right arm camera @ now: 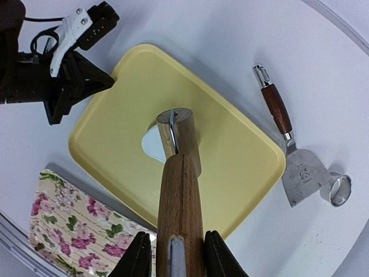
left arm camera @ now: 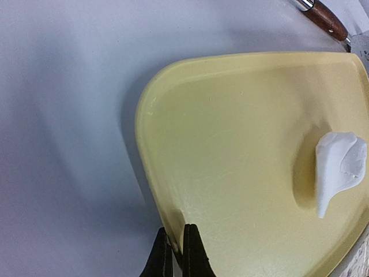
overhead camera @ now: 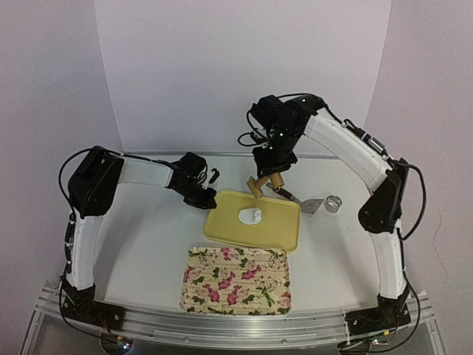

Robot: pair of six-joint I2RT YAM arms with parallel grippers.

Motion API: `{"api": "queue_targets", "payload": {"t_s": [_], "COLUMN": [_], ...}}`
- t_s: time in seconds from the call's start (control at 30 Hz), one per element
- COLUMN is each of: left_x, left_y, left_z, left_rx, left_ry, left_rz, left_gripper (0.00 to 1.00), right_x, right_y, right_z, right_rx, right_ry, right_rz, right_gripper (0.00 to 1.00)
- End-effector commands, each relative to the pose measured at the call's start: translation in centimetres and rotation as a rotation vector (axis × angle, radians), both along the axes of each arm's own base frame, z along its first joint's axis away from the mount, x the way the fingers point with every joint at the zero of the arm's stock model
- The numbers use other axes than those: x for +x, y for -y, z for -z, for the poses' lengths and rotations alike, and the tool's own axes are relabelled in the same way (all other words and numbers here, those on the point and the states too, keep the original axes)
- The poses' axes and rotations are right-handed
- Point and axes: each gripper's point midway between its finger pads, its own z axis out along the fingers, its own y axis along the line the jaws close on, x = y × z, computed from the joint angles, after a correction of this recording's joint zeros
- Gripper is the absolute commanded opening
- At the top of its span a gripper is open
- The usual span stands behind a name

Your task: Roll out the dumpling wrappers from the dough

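Note:
A white lump of dough [overhead camera: 250, 216] lies near the middle of the yellow tray [overhead camera: 277, 231]. No thin round dumpling wrapper shows in any view. My left gripper [overhead camera: 209, 201] is shut on the tray's left rim; in the left wrist view the gripper [left arm camera: 177, 254] pinches the rim, with the dough [left arm camera: 337, 167] far to the right on the tray [left arm camera: 230, 144]. My right gripper [right arm camera: 176, 254] is shut on the handle of a wooden roller [right arm camera: 180, 190]. The roller hangs above the dough [right arm camera: 151, 141] and hides part of it. The roller [overhead camera: 259, 186] is over the tray.
A floral tray [overhead camera: 236, 279] lies in front of the yellow tray. A metal scraper with a wooden handle [overhead camera: 309, 205] and a metal ring cutter [overhead camera: 334, 203] lie to the right of the yellow tray. Both also show in the right wrist view, the scraper [right arm camera: 300, 173] beside the cutter [right arm camera: 340, 189].

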Motion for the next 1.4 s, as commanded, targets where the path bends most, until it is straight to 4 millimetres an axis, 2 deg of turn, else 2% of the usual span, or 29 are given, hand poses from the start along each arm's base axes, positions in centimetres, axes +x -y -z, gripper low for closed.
{"api": "queue_targets", "payload": {"t_s": [0.0,0.3,0.43,0.6,0.87,1.0,1.13,1.27,1.37], "left_x": [-1.0,-0.5,-0.1,1.3,3.9,4.8,5.3,4.8,4.4], "left_y": [2.8,4.0,4.0,4.3,4.7,5.0,5.0,5.0,4.7], "left_z": [-0.8,-0.1,-0.2,-1.1,-1.2,-1.7,-3.5,-5.7,-7.3], "left_rx": [-0.059,-0.044,-0.034,-0.038,0.003,-0.001,-0.023,-0.06,-0.079], "left_ry": [0.013,0.018,0.027,0.06,0.12,0.131,0.14,0.14,0.125], "left_rz": [0.175,0.217,0.208,0.16,0.132,0.112,0.08,0.063,0.032], "left_gripper": [0.0,0.0,0.0,0.0,0.0,0.0,0.18,0.41,0.5], "right_x": [-5.5,-6.4,-7.1,-8.1,-9.4,-9.3,-9.4,-9.8,-10.0], "right_y": [6.8,7.2,7.0,8.2,10.0,9.9,9.2,9.6,10.1], "right_z": [3.7,6.4,6.3,6.8,5.2,4.3,3.0,2.3,2.2], "right_rx": [-0.359,-0.412,-0.384,-0.422,-0.434,-0.414,-0.351,-0.34,-0.348], "right_ry": [-0.234,-0.321,-0.345,-0.378,-0.363,-0.337,-0.318,-0.31,-0.306], "right_rz": [-0.101,-0.147,-0.154,-0.152,-0.137,-0.116,-0.1,-0.08,-0.07], "right_gripper": [0.0,0.0,0.0,0.0,0.0,0.0,0.0,0.0,0.0]}}
